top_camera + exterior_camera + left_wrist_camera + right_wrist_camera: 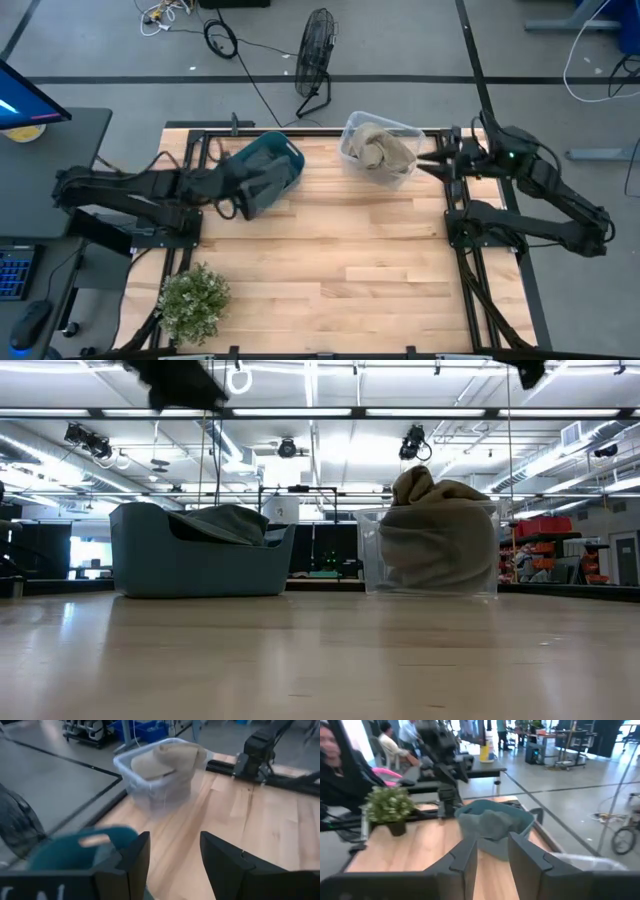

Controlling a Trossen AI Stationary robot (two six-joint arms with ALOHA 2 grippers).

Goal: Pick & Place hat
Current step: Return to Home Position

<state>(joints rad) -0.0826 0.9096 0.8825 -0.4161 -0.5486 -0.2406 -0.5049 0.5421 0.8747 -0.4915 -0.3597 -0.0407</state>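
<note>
A teal bin [280,160] stands at the table's far left with a grey hat [225,522] lying inside it, also seen in the right wrist view as the grey hat [490,822]. A clear plastic bin [380,150] to its right holds a bundled beige hat [440,530]. My left gripper [175,855] hovers open and empty over the teal bin's near-left side [252,192]. My right gripper [493,860] is open and empty, raised just right of the clear bin [432,163] and pointing toward the table's left.
A potted plant [195,300] stands at the near-left corner. Black frame rails [465,240] run along the table's sides. Bare wood [350,250] fills the middle and near part. A fan [315,55] stands on the floor beyond the far edge; people sit beyond the table's left.
</note>
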